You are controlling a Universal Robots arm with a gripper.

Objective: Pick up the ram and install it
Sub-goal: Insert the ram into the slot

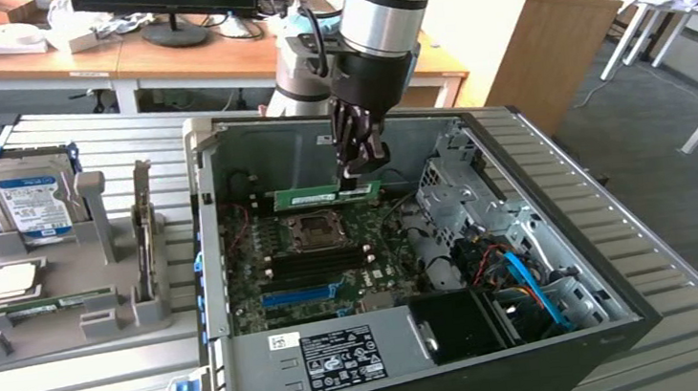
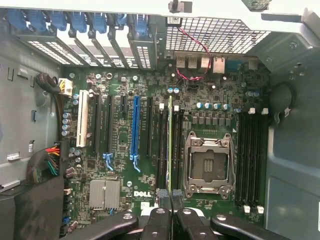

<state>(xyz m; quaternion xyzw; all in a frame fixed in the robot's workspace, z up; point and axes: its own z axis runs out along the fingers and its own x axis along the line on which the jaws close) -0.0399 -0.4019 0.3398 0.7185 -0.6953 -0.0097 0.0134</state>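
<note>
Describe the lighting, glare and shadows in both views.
Exterior view: even room light; the ram in the gripper is plainly lit, while the computer case is dark around the blue cables. Wrist view: the motherboard is evenly lit, the case's metal rim glares pale, the cable bundle sits in shadow.

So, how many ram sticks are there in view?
2. One ram is gripped in the hand above the motherboard. A second stick lies flat in the grey tray on the exterior view's left. Others may be hidden.
</note>
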